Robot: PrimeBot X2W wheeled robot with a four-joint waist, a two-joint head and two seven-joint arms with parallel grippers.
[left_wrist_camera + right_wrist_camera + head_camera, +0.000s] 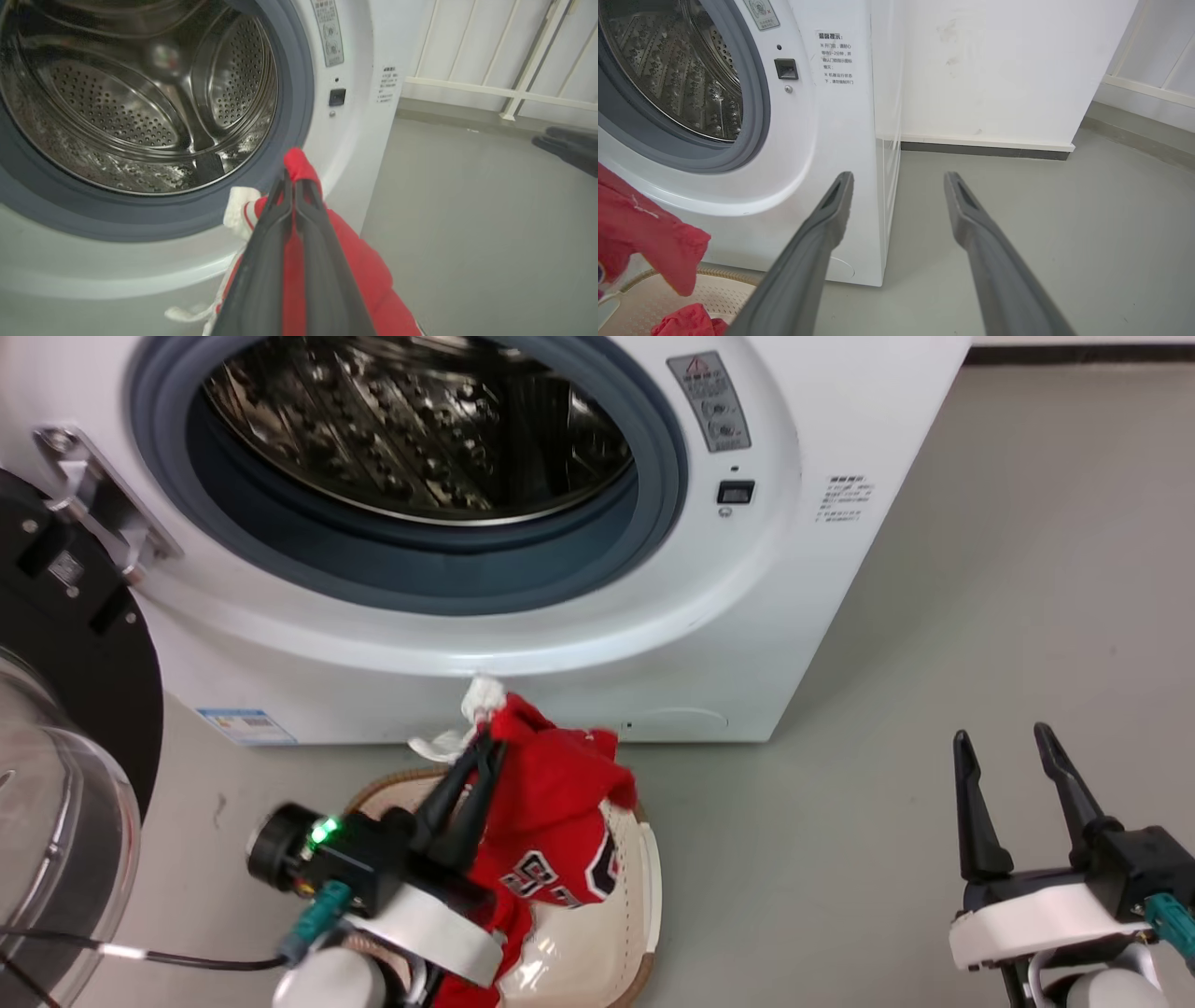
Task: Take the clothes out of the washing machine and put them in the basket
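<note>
The washing machine point(747, 644) is the big white thing across the back. Its porthole is wide open, and the bit of drum point(117, 107) I can see is bare steel. Its door point(93, 709) hangs open on the robot's left, right beside the left arm. So my first worry is the arm clipping that glass if it swings wide.

Next size down, the basket point(644, 896) sits on the floor point(1027, 616) just in front of the machine, below the porthole. It looks like light plastic, so I reckon fabric caught on the rim could drag or tip it.

The striped garment point(551, 793) is out of the machine and hangs above the basket, with its top end pinched and its lower part slumping down. I can't tell if the tail lies inside the basket or over the rim. If it's let go from here, part of it could slide out onto the floor. A white cord point(187, 313) dangles off it too, and that could snag on something. The plain red garment point(684, 322) is already lying in the basket.

The left hand point(487, 739) is clamped tight on the top of the striped garment, fingers nearly together. Soft cloth wedged in that deep might cling to a finger on release and get lifted back out. The right hand point(1001, 735) is spread wide and holding nothing, well off to the side above the floor. It's no help if something slips.
</note>
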